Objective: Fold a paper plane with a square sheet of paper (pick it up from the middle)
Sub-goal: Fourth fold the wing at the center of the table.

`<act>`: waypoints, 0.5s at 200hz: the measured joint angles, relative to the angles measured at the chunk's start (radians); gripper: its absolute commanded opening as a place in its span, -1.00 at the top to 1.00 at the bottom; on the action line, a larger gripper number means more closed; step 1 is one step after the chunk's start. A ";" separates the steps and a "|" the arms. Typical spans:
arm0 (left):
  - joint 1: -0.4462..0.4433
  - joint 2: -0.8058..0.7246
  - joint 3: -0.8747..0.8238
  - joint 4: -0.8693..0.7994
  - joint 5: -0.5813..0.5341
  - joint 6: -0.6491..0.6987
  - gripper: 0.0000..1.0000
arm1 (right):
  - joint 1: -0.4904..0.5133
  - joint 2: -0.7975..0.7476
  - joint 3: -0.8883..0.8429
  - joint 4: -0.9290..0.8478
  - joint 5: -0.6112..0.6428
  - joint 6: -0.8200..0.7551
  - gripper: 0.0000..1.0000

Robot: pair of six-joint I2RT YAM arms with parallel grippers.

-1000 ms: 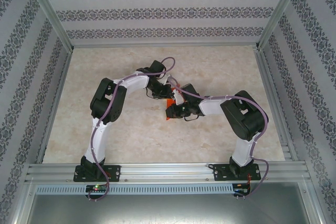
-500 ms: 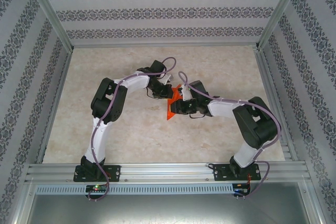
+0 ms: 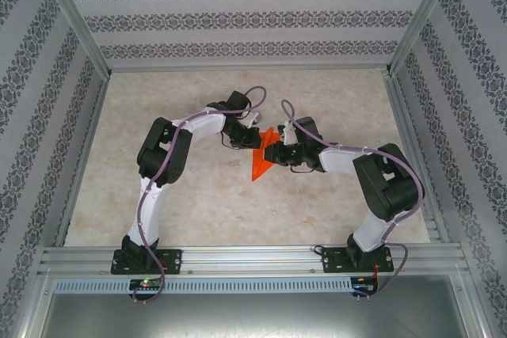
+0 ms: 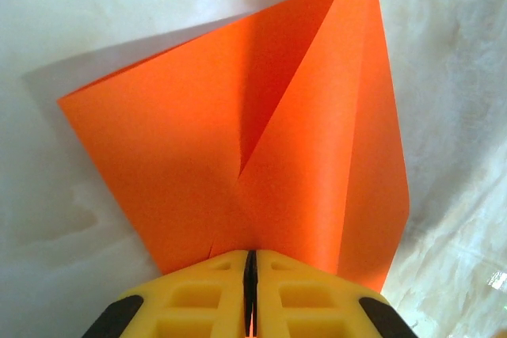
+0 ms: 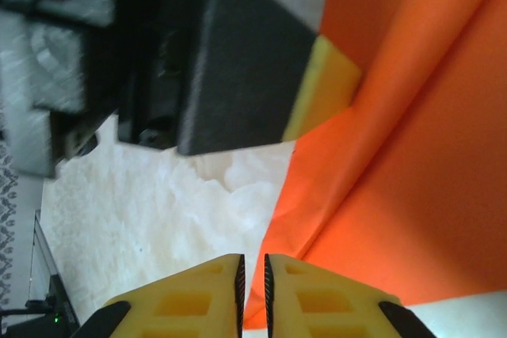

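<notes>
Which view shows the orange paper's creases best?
Left wrist: the paper shows nearly whole, creases clear, pinched by the left fingers. Right wrist crops the paper close; top external shows a small orange wedge.

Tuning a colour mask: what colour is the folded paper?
Plain bright orange-red paper, unmarked; it shows best in the left wrist view.

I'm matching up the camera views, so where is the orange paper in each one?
Top external: orange paper at picture centre, by the left hand.
Left wrist: centre, above that hand.
Right wrist: right half.
Shared landmark: the left hand, shut on the paper's edge.
</notes>
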 measured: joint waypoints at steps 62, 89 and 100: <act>0.000 0.000 0.000 0.000 0.000 0.003 0.76 | -0.015 0.109 0.089 0.031 -0.005 0.026 0.76; 0.000 0.000 -0.001 0.000 0.000 0.003 0.77 | -0.023 0.156 0.114 0.031 -0.008 0.027 0.79; 0.000 -0.001 -0.002 0.001 0.000 0.003 0.77 | -0.028 0.171 0.122 0.026 -0.009 0.027 0.79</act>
